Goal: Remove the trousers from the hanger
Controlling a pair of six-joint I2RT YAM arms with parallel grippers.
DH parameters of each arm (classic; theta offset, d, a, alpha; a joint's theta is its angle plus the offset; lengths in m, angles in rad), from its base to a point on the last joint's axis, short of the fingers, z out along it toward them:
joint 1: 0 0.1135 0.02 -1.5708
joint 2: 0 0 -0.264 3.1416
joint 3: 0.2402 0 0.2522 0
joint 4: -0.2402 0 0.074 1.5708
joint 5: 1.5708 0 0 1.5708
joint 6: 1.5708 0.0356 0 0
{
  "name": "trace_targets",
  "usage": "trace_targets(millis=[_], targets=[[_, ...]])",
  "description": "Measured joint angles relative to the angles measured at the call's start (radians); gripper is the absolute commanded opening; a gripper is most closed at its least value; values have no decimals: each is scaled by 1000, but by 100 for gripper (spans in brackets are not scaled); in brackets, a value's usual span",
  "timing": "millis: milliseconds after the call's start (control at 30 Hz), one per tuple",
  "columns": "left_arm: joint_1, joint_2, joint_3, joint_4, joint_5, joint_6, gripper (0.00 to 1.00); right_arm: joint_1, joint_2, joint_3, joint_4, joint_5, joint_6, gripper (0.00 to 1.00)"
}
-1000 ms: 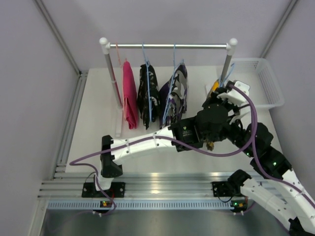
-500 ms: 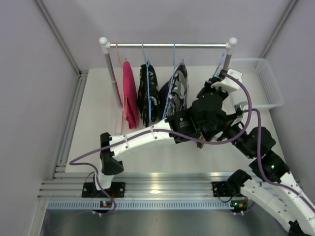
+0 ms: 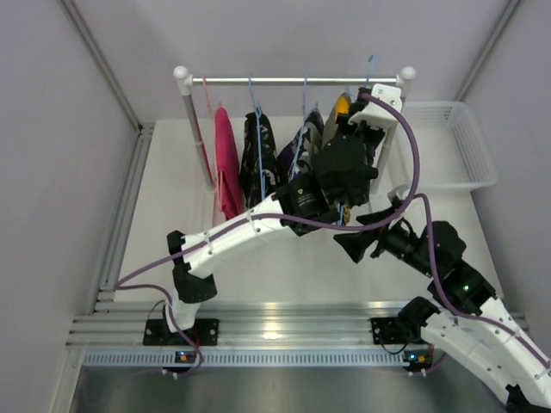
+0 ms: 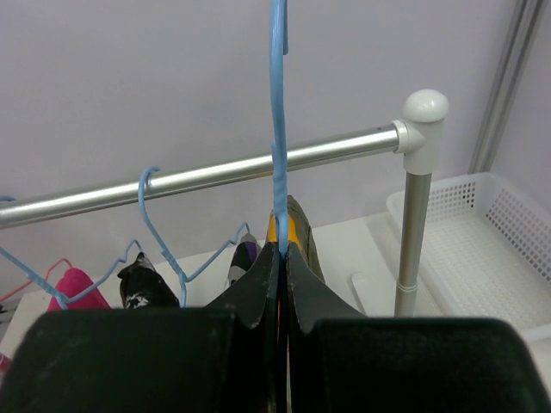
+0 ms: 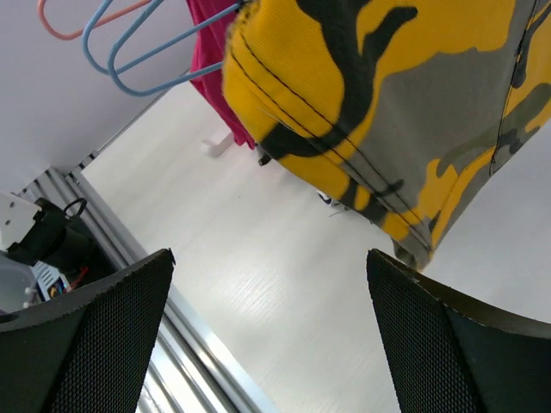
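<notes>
My left gripper [image 3: 347, 122] [image 4: 282, 254] is shut on the neck of a blue hanger [image 4: 277, 129] [image 3: 371, 64]. The hanger's hook rises past the rail [image 4: 215, 176] [image 3: 293, 80]. The yellow-olive camouflage trousers [image 3: 342, 107] [image 4: 297, 225] [image 5: 387, 95] hang from that hanger, just beyond my fingertips. My right gripper [image 3: 355, 243] [image 5: 269, 255] is open below the trousers' lower hem, apart from the cloth. On the rail hang the pink trousers [image 3: 225, 163] [image 5: 215, 26], the black printed pair [image 3: 258, 155] [image 4: 138, 280] and the purple camouflage pair [image 3: 303, 151] [image 4: 244, 258].
A white mesh basket [image 3: 469, 142] [image 4: 491, 232] stands at the back right, beside the rail's right post [image 3: 398, 112] [image 4: 413, 232]. The left post [image 3: 194, 129] stands at the back left. Other hanger hooks [image 4: 159, 224] [image 5: 138, 60] crowd the rail. An aluminium frame [image 3: 284, 327] borders the near edge.
My left gripper carried the hanger with the yellow-olive trousers up and left, from beside the right post to the rail. My right gripper drew back toward the near side and stayed open.
</notes>
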Motion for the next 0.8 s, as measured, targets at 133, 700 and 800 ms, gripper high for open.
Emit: trace_targets(millis=[133,700,800], targets=[[3,0,-1,-6,0,-17,0,0,-2,0,1,31,-7,92],[-4,-1,-117,-74,35,-129,0,0,52,9,21,145,-34,70],[-6,-2,-128,-78,40,-135,0,1,54,9,22,165,-35,68]])
